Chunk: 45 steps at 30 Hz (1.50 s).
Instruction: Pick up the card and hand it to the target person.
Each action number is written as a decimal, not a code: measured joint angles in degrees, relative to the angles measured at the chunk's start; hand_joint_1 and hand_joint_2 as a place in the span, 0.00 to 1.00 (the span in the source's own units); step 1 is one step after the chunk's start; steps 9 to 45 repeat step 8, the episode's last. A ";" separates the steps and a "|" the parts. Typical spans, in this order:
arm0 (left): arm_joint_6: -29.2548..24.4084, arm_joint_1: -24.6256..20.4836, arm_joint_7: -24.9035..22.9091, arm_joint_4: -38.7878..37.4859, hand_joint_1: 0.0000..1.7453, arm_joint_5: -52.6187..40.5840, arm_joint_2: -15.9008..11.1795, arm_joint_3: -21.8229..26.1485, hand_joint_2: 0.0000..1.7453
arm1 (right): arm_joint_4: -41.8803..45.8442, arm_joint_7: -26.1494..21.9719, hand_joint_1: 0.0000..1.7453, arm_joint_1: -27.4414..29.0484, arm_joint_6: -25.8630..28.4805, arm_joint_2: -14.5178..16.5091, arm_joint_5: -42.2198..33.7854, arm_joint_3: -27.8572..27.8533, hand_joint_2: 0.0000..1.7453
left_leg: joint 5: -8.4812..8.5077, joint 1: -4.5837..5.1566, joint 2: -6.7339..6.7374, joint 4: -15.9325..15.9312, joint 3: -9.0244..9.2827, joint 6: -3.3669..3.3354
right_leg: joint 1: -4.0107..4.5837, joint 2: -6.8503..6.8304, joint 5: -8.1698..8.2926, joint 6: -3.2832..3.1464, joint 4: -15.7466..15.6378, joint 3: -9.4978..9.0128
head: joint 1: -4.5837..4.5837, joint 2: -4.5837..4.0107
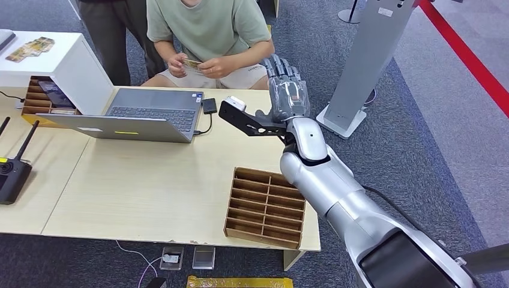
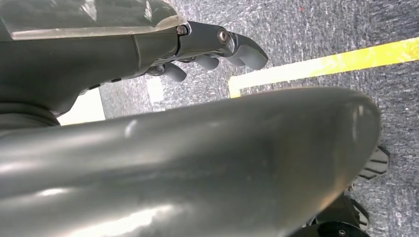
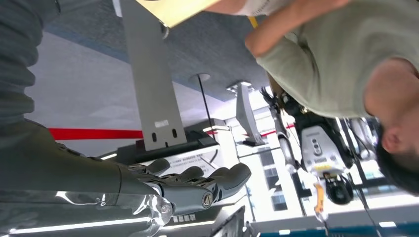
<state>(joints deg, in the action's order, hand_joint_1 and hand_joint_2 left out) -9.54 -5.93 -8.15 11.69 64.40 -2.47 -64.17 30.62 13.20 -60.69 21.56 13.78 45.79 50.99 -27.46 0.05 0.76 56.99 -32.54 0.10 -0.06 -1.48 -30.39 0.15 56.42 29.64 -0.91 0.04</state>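
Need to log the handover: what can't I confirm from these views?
- Card: head view, too small and mostly covered by the person's hands; its face is unreadable.
- Left robot hand: left wrist view, it shows only from the side.
- Person's face: cut off by the head view's top edge.

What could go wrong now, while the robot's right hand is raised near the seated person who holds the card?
1. The right hand is raised, open and empty, close to the seated person; a sudden move by either could cause a knock.
2. The card is in the person's hands; a repeated handover would find nothing to pick.
3. Pulling the arm back low might catch the cardboard organizer or the laptop.
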 joint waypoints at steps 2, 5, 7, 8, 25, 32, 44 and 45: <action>-0.03 0.00 0.20 0.00 0.00 0.42 0.00 0.00 0.00 | 1.67 -0.11 0.00 -0.53 0.18 -0.10 -0.51 0.00 1.00 | 0.00 0.00 0.00 0.00 0.01 0.00 | 0.00 0.00 0.00 0.00 0.00 0.01 | 0.01 -0.01; -0.07 0.01 1.01 0.00 0.00 1.33 0.00 0.00 0.00 | 6.13 -1.27 0.00 -0.18 -0.22 -1.17 -2.49 -0.12 1.00 | 0.00 0.00 0.00 0.00 0.03 0.00 | 0.00 0.00 0.00 0.00 -0.01 0.02 | -0.01 -0.02; -0.08 0.03 1.70 0.00 0.00 2.05 0.00 0.01 0.00 | 10.79 -2.75 0.00 1.39 -1.84 -2.77 -5.17 -0.51 1.00 | 0.00 0.00 -0.01 0.01 0.05 0.00 | 0.00 -0.01 0.00 0.00 -0.02 -0.01 | -0.01 -0.02; -0.08 0.04 1.87 0.00 0.00 2.23 0.00 0.01 0.00 | 12.07 -3.18 0.00 1.90 -2.42 -3.23 -6.01 -0.64 1.00 | 0.00 0.00 -0.01 0.01 0.06 0.00 | 0.00 -0.01 0.00 0.00 -0.03 -0.02 | 0.00 -0.02; -0.08 0.04 1.87 0.00 0.00 2.23 0.00 0.01 0.00 | 12.07 -3.18 0.00 1.90 -2.42 -3.23 -6.01 -0.64 1.00 | 0.00 0.00 -0.01 0.01 0.06 0.00 | 0.00 -0.01 0.00 0.00 -0.03 -0.02 | 0.00 -0.02; -0.08 0.04 1.87 0.00 0.00 2.23 0.00 0.01 0.00 | 12.07 -3.18 0.00 1.90 -2.42 -3.23 -6.01 -0.64 1.00 | 0.00 0.00 -0.01 0.01 0.06 0.00 | 0.00 -0.01 0.00 0.00 -0.03 -0.02 | 0.00 -0.02; -0.08 0.04 1.87 0.00 0.00 2.23 0.00 0.01 0.00 | 12.07 -3.18 0.00 1.90 -2.42 -3.23 -6.01 -0.64 1.00 | 0.00 0.00 -0.01 0.01 0.06 0.00 | 0.00 -0.01 0.00 0.00 -0.03 -0.02 | 0.00 -0.02; -0.08 0.04 1.87 0.00 0.00 2.23 0.00 0.01 0.00 | 12.07 -3.18 0.00 1.90 -2.42 -3.23 -6.01 -0.64 1.00 | 0.00 0.00 -0.01 0.01 0.06 0.00 | 0.00 -0.01 0.00 0.00 -0.03 -0.02 | 0.00 -0.02</action>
